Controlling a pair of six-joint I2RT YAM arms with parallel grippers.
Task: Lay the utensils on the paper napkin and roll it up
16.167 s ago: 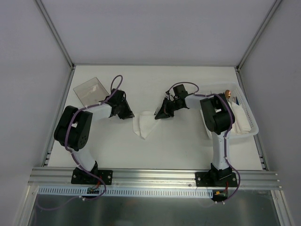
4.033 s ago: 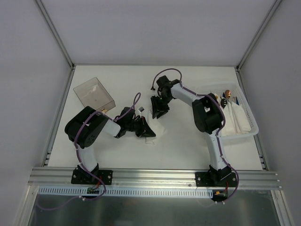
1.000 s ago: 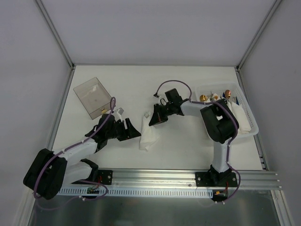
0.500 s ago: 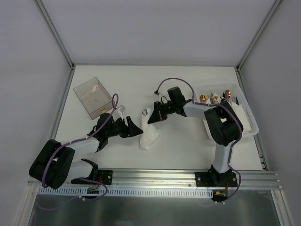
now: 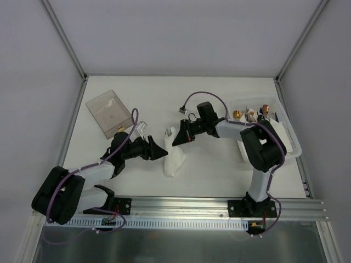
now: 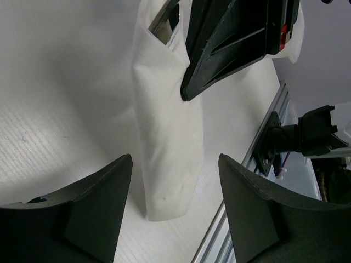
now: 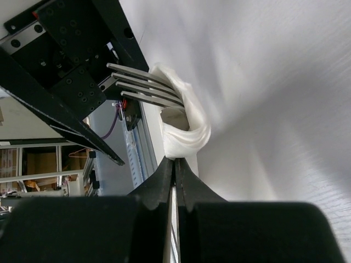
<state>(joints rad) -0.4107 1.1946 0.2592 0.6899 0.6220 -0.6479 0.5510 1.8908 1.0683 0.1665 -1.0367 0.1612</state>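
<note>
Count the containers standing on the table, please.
2: the clear plastic box at the far left, and the white tray along the right edge. None seems hidden.

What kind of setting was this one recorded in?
Probably a lab test cell: plain panel walls, a white table, and an aluminium rail bearing the left arm and right arm.
</note>
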